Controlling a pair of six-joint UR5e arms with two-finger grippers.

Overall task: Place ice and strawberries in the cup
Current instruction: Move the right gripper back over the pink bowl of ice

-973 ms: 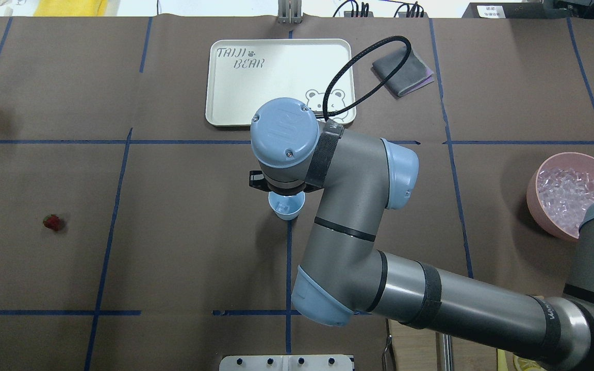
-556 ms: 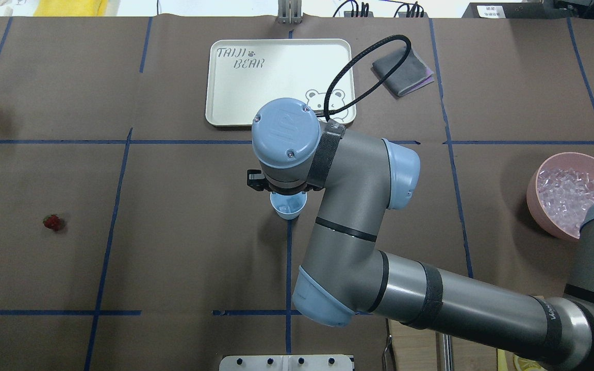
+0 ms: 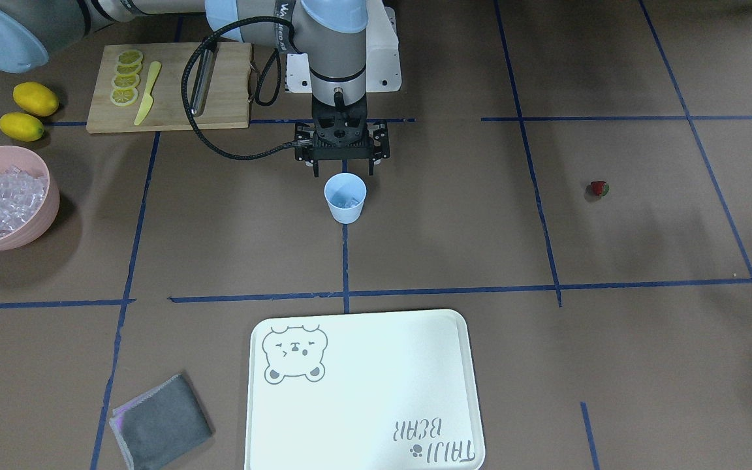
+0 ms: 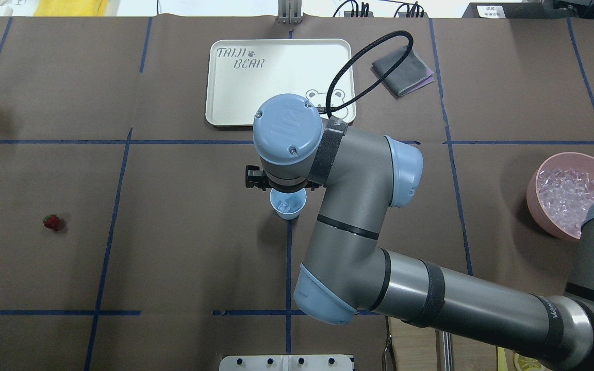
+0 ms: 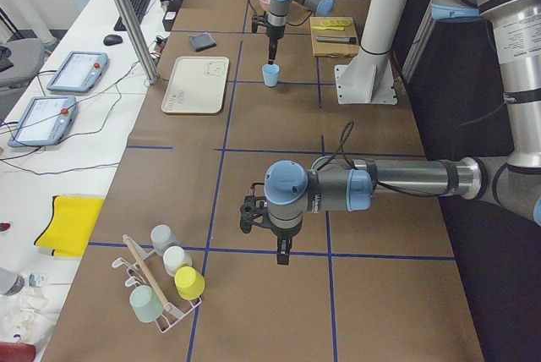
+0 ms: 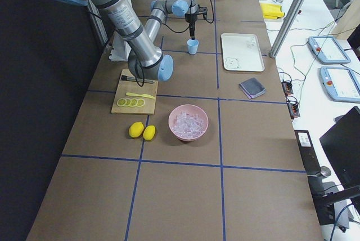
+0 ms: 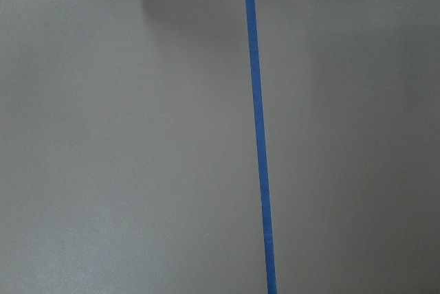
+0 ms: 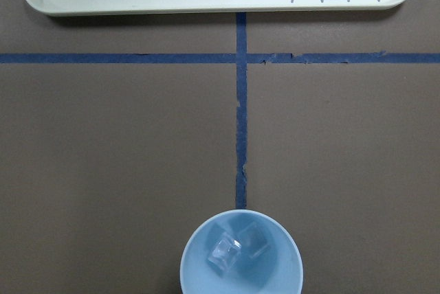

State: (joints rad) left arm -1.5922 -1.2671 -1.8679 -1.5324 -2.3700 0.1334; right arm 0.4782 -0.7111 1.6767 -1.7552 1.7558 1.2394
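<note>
Ice [image 8: 225,251] lies inside cup [image 8: 275,277]; front view, unlike overhead, shows us right gripper [image 3: 343,171] apparently spread, empty; left gripper [image 5: 283,256]: also empty.

Bright, even overhead light washing over tabletop [image 3: 454,248] — every view reading sharp. Soft shadows spreading beside pink bowl [image 3: 40,225] and strawberry [image 3: 600,188], larger dim patch lying under right arm [image 4: 353,206]. White tray [image 3: 376,365] glaring pale. Ice [image 8: 225,253] glinting inside cup [image 8: 278,266]. Exterior right view sinking into black along left edge.
</note>
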